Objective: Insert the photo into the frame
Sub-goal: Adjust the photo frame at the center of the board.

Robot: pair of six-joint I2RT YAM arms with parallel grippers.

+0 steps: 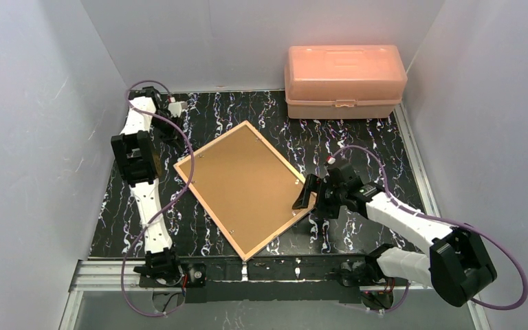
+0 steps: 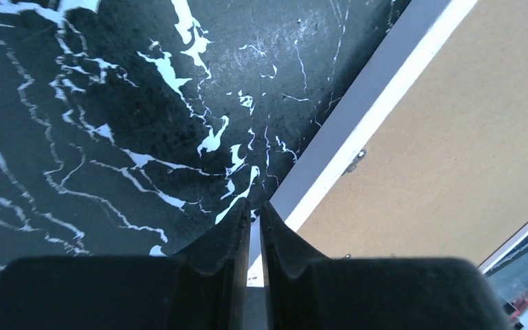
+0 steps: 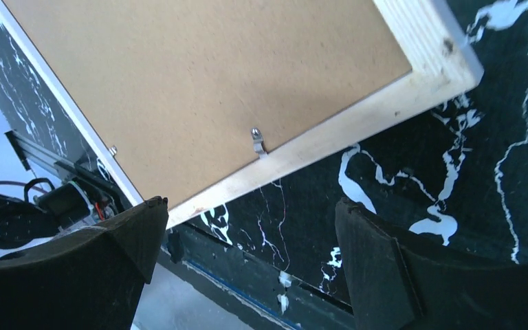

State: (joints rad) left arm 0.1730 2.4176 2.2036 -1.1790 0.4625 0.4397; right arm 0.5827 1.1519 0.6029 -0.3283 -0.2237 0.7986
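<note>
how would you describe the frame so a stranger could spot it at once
On the black marbled table, look at the middle. The frame lies flat there, turned diagonally, a light wood border around a brown board. Its only neighbour, an orange box, stands at the back.

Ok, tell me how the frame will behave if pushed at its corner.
Probably stiff: the frame is a wood border with a backing board clipped in. Lying flat on the table, it should slide and pivot, not tip. Being thin, likely light.

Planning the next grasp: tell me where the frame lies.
Top view: the frame lies back-up between left arm and right arm, nearer than the orange box.
</note>
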